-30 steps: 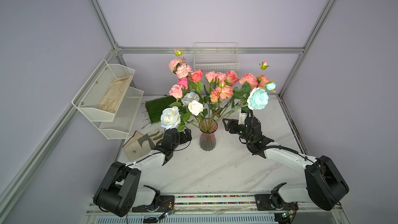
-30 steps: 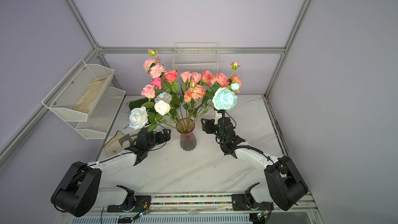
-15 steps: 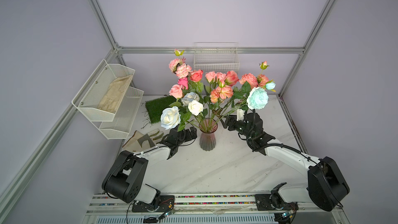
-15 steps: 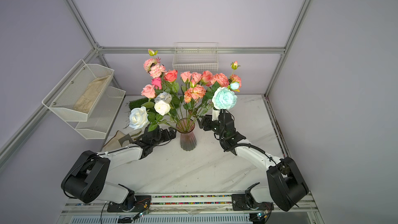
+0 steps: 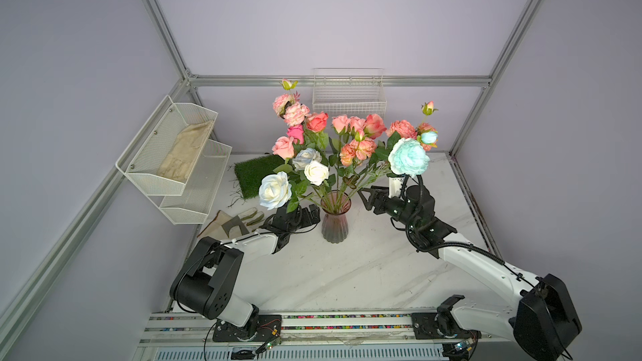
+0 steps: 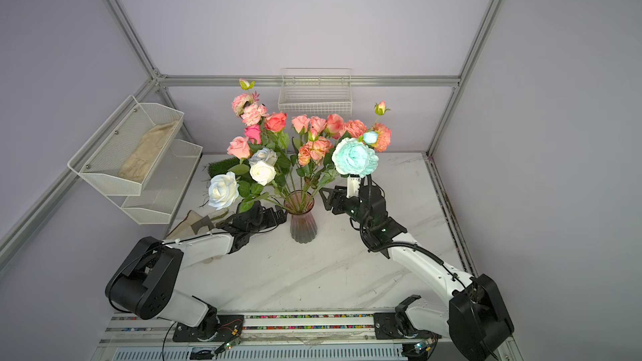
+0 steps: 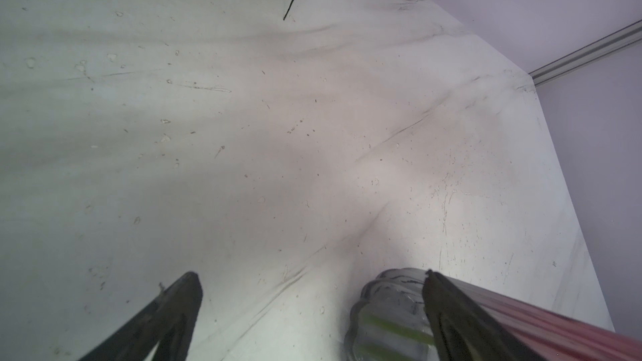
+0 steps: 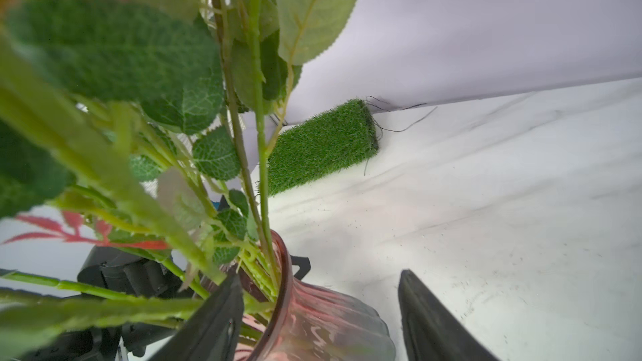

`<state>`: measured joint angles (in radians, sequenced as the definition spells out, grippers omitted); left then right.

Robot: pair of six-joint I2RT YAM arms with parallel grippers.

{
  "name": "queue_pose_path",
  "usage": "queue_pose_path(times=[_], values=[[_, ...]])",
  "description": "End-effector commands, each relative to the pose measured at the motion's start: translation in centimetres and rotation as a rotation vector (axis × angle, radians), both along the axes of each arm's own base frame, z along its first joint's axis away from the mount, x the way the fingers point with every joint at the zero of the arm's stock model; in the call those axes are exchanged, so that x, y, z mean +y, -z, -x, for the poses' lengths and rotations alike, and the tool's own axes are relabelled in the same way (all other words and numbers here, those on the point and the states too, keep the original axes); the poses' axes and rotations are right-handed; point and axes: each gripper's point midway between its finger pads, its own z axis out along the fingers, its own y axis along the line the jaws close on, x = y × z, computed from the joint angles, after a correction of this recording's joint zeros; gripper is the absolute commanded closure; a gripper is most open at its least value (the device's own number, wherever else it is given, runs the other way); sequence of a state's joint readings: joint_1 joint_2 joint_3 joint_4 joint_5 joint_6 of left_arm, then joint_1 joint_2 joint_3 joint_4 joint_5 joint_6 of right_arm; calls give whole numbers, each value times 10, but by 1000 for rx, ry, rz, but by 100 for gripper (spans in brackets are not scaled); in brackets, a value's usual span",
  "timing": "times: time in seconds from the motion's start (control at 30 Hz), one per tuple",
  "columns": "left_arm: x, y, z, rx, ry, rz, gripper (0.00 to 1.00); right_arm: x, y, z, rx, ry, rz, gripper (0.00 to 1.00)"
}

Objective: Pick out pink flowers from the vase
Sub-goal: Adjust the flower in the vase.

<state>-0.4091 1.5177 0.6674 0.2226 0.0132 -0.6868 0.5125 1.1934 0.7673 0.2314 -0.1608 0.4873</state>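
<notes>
The left gripper (image 5: 310, 215), jaws spread wide and empty, sat just beside the vase (image 5: 334, 227), at its 9 o'clock. The vase stood upright mid-table. The right gripper (image 5: 365, 198), jaws likewise parted on nothing, hovered near the rim at 2 o'clock. At 10 o'clock, the mesh rack (image 5: 153, 175) held a beige cloth (image 5: 184, 154). The vase held the pink flowers (image 5: 342, 123), white roses (image 5: 276, 191) and aqua blooms (image 5: 408, 156).

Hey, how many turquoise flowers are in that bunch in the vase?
2. A large aqua bloom hangs out on the side near the right gripper, and a small aqua bud sits just behind it. More may be hidden among the other flowers.
</notes>
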Motion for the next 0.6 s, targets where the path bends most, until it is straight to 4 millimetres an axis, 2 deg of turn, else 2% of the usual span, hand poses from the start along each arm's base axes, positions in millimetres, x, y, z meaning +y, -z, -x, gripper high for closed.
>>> queue_pose_path(times=[0.0, 0.07, 0.23, 0.57], values=[[-11, -24, -16, -68, 25, 20, 0, -6, 15, 9, 40, 5, 70, 28], [-12, -23, -16, -66, 29, 19, 0, -2, 19, 15, 53, -37, 94, 28], [-15, -20, -17, -55, 38, 24, 0, 11, 10, 35, 38, -167, 80, 30], [-17, -16, -18, -43, 45, 25, 0, 62, -9, 61, 50, -435, -25, 32]])
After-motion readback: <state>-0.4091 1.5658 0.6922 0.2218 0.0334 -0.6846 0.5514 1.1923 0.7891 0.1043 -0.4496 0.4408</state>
